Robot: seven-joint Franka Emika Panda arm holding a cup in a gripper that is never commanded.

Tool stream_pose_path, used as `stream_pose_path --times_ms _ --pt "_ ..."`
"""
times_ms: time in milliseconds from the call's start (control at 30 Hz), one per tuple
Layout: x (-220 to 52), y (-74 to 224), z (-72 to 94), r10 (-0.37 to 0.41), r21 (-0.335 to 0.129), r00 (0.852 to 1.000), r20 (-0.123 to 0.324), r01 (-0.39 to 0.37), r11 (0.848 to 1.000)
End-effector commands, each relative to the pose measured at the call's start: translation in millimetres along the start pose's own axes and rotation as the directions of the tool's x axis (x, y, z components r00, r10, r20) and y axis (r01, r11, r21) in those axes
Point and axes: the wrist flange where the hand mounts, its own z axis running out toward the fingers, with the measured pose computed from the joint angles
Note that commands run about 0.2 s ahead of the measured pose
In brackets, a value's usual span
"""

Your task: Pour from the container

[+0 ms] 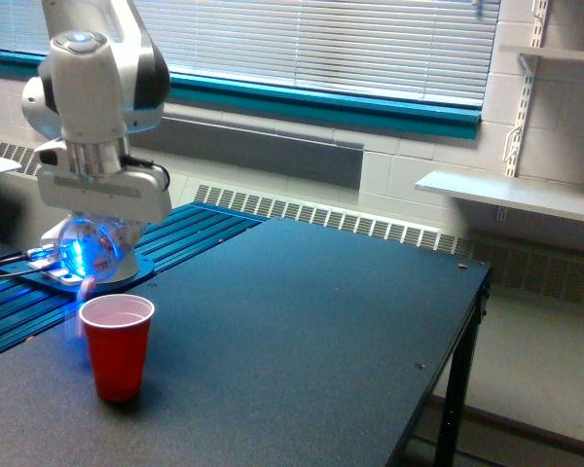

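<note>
The white and grey robot gripper [95, 226] hangs over the left end of the dark table [311, 321], and under its body sits the clear, round, see-through plastic container [91, 245], lit blue from behind and tipped on its side. The fingers themselves are lost behind the gripper's housing and the glare, so I cannot tell from here whether they are clamped on the container or standing a little apart from it, though it does appear to hang from them.

Just below and in front of the fingers stands the opaque red plastic party cup [117, 345], upright, mouth open, apparently not touching the container. A faint pale blur by the cup's rim may be something falling; it is too smeared to say.

To my eye the container will be light and thin-walled, stiff enough to hold its shape but likely to flex or crack under a hard squeeze, and smooth enough to slip. I would grip it across its round wall, about mid-height, with modest force.

I can read no brand, label or writing on the container, the cup or the arm.
</note>
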Motion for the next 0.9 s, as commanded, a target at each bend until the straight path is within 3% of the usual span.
stream_pose_path --times_ms 33,333,533,900 --pt "-11.8 6.4 18.9 0.025 -0.037 1.000 0.005 -0.025 0.999" --pt "-20.9 3.3 20.4 0.016 -0.030 1.000 -0.003 -0.016 0.999" --pt "-14.5 -6.2 5.5 0.009 -0.003 0.998 -0.059 -0.009 1.000" --pt "-21.8 -16.8 -11.7 0.010 0.018 1.000 -0.025 -0.010 1.000"
